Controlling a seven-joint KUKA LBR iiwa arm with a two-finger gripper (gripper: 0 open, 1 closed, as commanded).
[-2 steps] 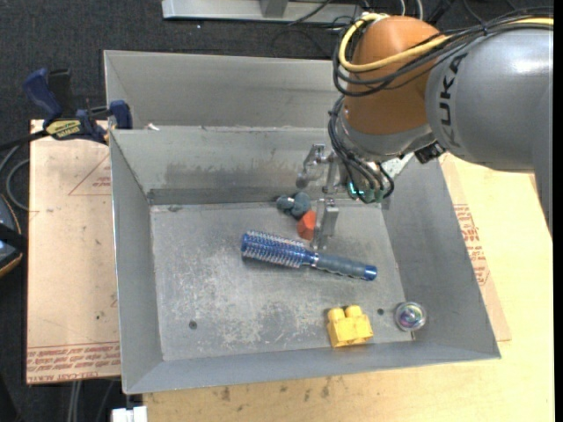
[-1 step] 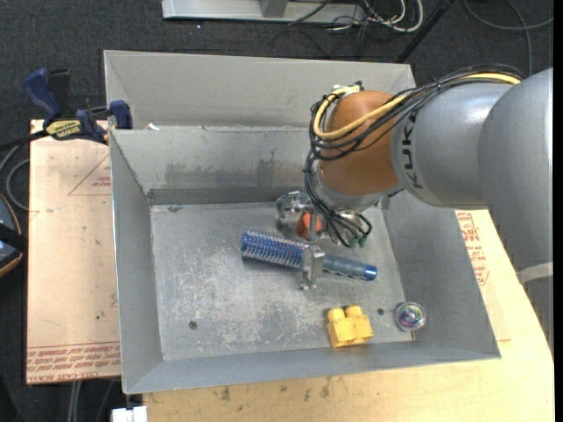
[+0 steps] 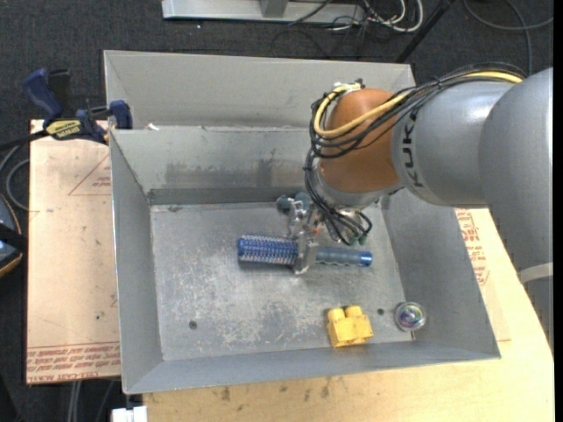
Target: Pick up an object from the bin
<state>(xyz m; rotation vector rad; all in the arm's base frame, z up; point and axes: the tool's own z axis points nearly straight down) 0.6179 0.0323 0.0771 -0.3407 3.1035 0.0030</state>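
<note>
**Claw set down at the neck of a blue brush, mid-bin**

Brush and claw are seen together near the middle of the grey metal bin (image 3: 220, 328), a little toward its far wall. The blue brush (image 3: 266, 250) is laid flat on the bin floor. Its long axis runs roughly parallel to the far wall, dipping slightly toward the near-right corner. The bristle head (image 3: 262, 250) is pointed toward the left wall and is seen as a dense, ribbed, darker blue patch of short bristles. The handle (image 3: 347, 258) is pointed toward the right wall and is smooth, rounded and of a paler blue plastic.

The claw (image 3: 304, 255) is lowered over the spot where head and handle meet, so that this part of the brush is covered by its metal parts. Whether the claw is released or clenched cannot be told, nor whether the brush is touched.

Above it, the wrist is wrapped in a glossy orange cover (image 3: 356, 143), over which yellow and black cables (image 3: 327, 114) are looped.

A yellow block (image 3: 349, 325), boxy and of plastic, is set near the near wall, well apart from the brush. Just beside it, toward the near-right corner, a small round shiny thing (image 3: 409, 316) is found. The bin floor is scuffed and speckled.
</note>
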